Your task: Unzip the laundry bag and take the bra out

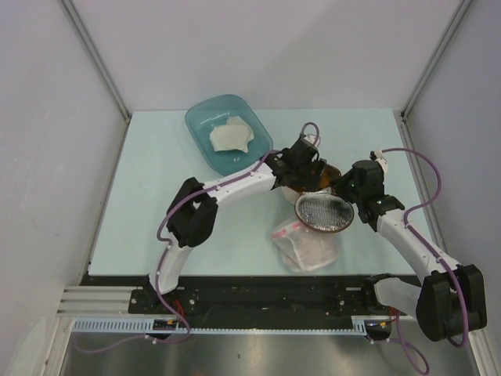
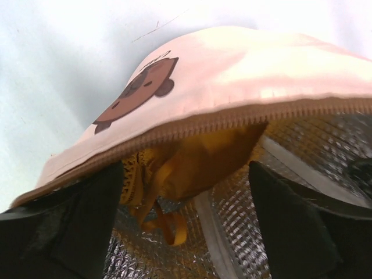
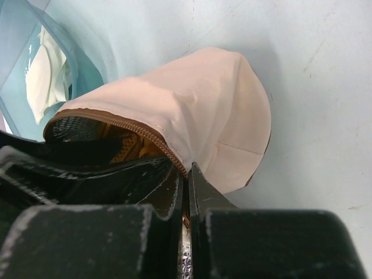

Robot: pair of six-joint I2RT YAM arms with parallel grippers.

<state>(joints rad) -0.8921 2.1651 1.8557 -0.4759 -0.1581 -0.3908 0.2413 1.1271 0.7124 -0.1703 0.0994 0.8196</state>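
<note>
The laundry bag [image 1: 324, 211] lies open mid-table, its silvery mesh half facing up. In the left wrist view its beige top half [image 2: 244, 70], with a brown bear print, is lifted over the mesh lining [image 2: 302, 145]. The mustard-orange bra [image 2: 192, 165] hangs out under the brown zip edge, a strap loop dangling. My left gripper [image 2: 186, 232] is open, its fingers [image 2: 70, 226] on either side of the bra; it also shows in the top view [image 1: 301, 168]. My right gripper [image 3: 187, 174] is shut on the bag's zip edge at the rim of the beige half [image 3: 203, 104].
A teal tub [image 1: 202, 125] holding a white cloth [image 1: 229, 135] stands behind the bag; it also shows in the right wrist view [image 3: 87, 70]. A clear plastic bag with a pink zip strip [image 1: 305, 247] lies in front of the laundry bag.
</note>
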